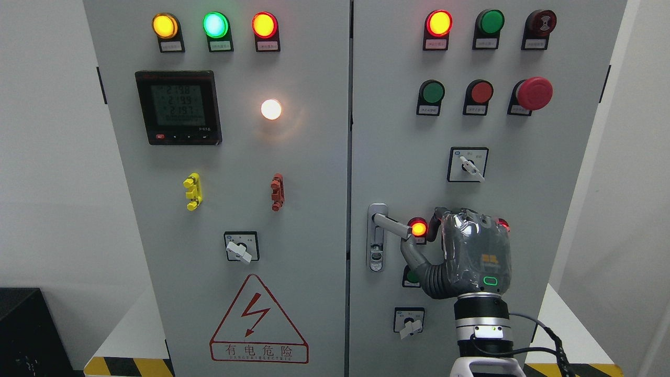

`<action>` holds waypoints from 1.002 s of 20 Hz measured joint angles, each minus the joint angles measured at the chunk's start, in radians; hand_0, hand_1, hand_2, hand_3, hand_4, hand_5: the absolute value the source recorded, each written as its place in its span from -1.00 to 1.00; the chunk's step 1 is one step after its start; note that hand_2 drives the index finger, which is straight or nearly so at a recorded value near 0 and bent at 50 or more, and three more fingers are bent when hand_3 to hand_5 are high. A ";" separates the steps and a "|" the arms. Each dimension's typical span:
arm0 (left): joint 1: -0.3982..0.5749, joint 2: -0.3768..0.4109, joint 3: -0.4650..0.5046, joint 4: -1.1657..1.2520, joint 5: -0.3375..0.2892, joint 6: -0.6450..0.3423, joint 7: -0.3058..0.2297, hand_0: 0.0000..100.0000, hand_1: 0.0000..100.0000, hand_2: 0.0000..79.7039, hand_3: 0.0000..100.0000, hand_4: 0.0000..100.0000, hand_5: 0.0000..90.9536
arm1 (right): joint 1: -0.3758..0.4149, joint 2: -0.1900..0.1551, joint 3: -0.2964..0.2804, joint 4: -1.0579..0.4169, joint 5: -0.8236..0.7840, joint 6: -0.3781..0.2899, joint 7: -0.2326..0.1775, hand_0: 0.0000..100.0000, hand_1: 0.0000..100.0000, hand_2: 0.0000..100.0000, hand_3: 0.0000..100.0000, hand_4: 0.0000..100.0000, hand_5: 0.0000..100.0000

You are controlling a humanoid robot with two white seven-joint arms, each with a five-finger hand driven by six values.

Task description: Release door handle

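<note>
Handle (391, 224) sits on the right-hand door (487, 173) of the cabinet, just right of the centre seam, its lever swung out and pointing right toward a lit red-orange lamp (419, 229). Right hand (468, 256) is up beside the handle's free end, arm coming in from bottom right w/ a black cable trailing off the wrist. Thumb (413, 254) reaches up under the lever tip, touching or just shy of it, can't say which; the other fingers (460, 217) are curled at the top, just right of the lamp, and don't look wrapped round the lever. So I read it as a loose, near-open hold, release prob. underway or about done. Left hand not on screen. Risks from here: if the thumb pulls back on a slant it could hook the lever tip and drag it; the curled fingers sit right by the lamp and a second red lamp (503, 225) peeking out right of the hand, so a sloppy withdraw could knock either; a green button (412, 276) below the handle is half hidden behind the thumb, same worry. Surface: grey painted steel, smooth, packed w/ lamps, buttons, rotary switches; big red mushroom stop (534, 93) well above the handle. Room: plain white walls either side, yellow-black hazard tape (128, 366) at the base, far lower left of the handle.
</note>
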 measured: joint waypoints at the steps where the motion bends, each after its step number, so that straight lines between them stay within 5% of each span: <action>1: 0.000 0.000 0.000 0.000 0.000 0.000 0.000 -1.00 -1.00 -0.88 -0.79 -0.99 -1.00 | 0.000 0.000 0.000 0.000 0.000 0.000 0.000 -0.19 -0.04 0.44 0.94 0.57 0.43; 15: 0.000 0.000 0.000 0.000 0.000 -0.008 0.000 -1.00 -1.00 -0.88 -0.78 -0.99 -1.00 | 0.041 -0.001 0.001 -0.016 -0.002 -0.035 -0.004 -0.16 -0.05 0.42 0.93 0.55 0.43; 20: 0.000 0.000 0.000 0.000 0.000 -0.008 0.000 -1.00 -1.00 -0.88 -0.79 -0.99 -1.00 | 0.086 -0.002 0.000 -0.036 -0.006 -0.069 -0.009 -0.31 -0.04 0.38 0.88 0.53 0.40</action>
